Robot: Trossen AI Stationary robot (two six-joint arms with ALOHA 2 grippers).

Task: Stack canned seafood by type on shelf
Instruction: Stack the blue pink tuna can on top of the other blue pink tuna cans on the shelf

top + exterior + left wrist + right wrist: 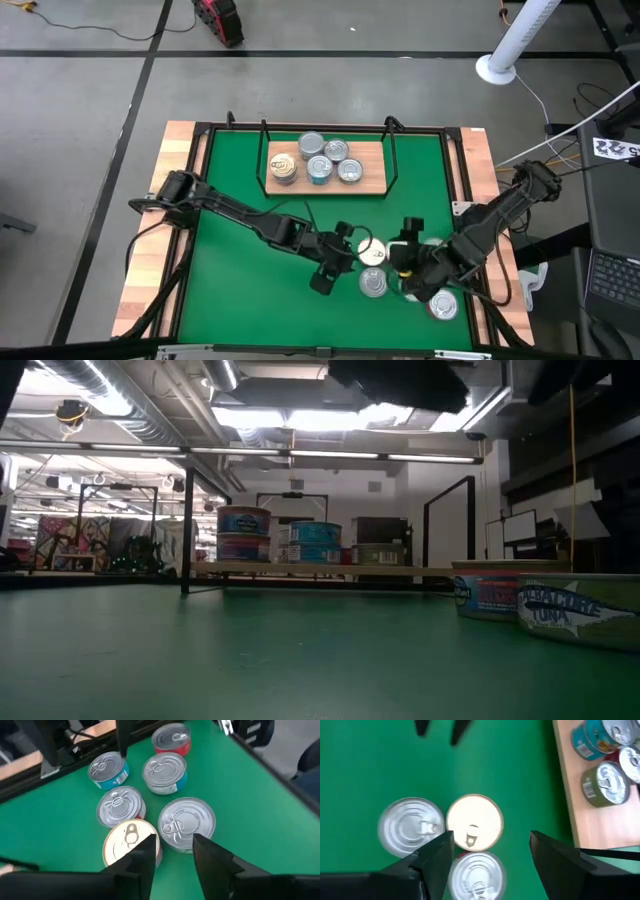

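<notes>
Several tins [318,158] stand on the shelf [376,178] by the mat's [240,260] far edge. More loose tins [373,283] cluster near its right front corner. The left gripper [345,256] hangs beside them, fingers parted, empty. The right gripper [403,262] hovers over them, fingers wide, holding nothing.

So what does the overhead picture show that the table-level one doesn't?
Only the overhead view shows both arms clearly: the left pincer hovering open beside the loose tins on the green mat, and the right pincer open over that cluster. It also shows the top lids of the tins on the shelf.

Only the table-level view shows the tins' side labels, such as the tuna tin, and the room behind.

Both show the shelf with tins and the mat.
</notes>
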